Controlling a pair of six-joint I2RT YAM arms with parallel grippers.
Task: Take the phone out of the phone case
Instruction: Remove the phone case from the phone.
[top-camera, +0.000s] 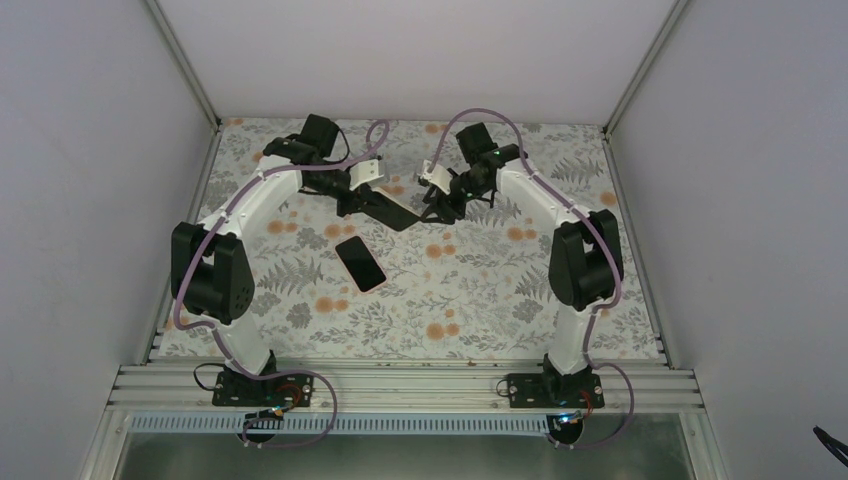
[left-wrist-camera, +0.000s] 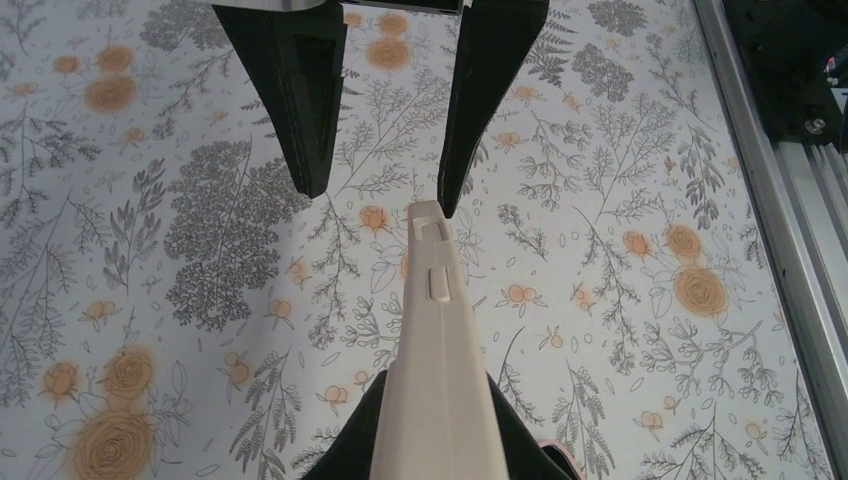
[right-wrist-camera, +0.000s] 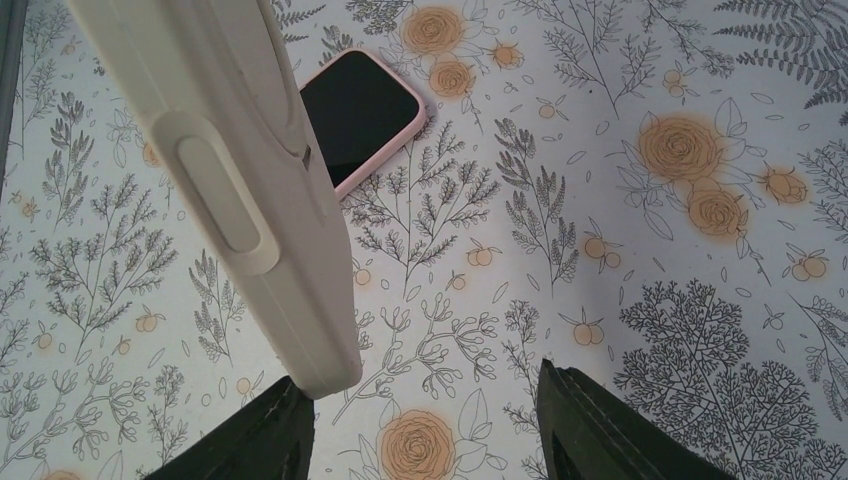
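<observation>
The left jaws are shut on the cream-coloured, matte moulded phone case (left-wrist-camera: 437, 330). It is gripped edge-on near one end, so that its free end, with the raised side buttons, points toward 12 o'clock in the left wrist view. The right jaws are open, with their black fingers (right-wrist-camera: 600, 420) set well apart. The free end of the case is seen just beside the finger at 7 o'clock in the right wrist view; whether that finger is touched cannot be told. Nothing is clamped between them.

Further out, the pink-edged, black-screened phone (right-wrist-camera: 357, 110) lies flat and screen-up on the floral-patterned tabletop (top-camera: 480, 290). In the overhead view it is at about 7 o'clock from the place where the two sets of jaws meet, apart from the case and from both arms. Whether the pink edge is the phone's own frame or a thin cover cannot be made out.

Since the phone rests on its own while the cream case is held aloft, the separation is judged to be done. The step in hand is taken to be disposal of the case. For the next move, the right jaws would need to be drawn clear of the case end. The case would then be lowered onto bare tabletop away from the phone and the left jaws opened.
</observation>
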